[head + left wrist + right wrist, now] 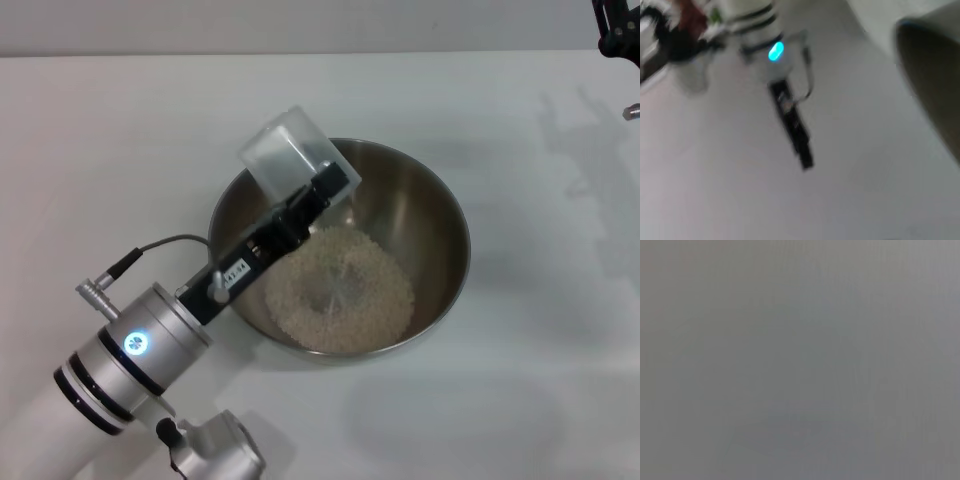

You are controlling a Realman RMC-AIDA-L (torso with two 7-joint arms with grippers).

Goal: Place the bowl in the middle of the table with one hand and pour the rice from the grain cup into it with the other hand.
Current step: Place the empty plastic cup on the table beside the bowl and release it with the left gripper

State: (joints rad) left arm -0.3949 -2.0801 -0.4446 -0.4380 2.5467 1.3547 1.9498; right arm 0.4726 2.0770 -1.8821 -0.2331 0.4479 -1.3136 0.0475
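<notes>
The steel bowl (450,215) stands in the middle of the white table (520,400), with a heap of rice (340,290) inside it. My left gripper (325,190) reaches over the bowl's near-left rim. It is shut on the clear grain cup (285,150), which is tipped over above the bowl's far-left edge and looks empty. My right gripper (615,30) shows only in part at the far right corner, away from the bowl. The right wrist view shows nothing but plain grey.
The left arm's silver wrist with its lit ring (135,345) and a cable lies over the table's near-left part. The left wrist view is blurred: a far arm with a blue ring (776,51) over the white tabletop.
</notes>
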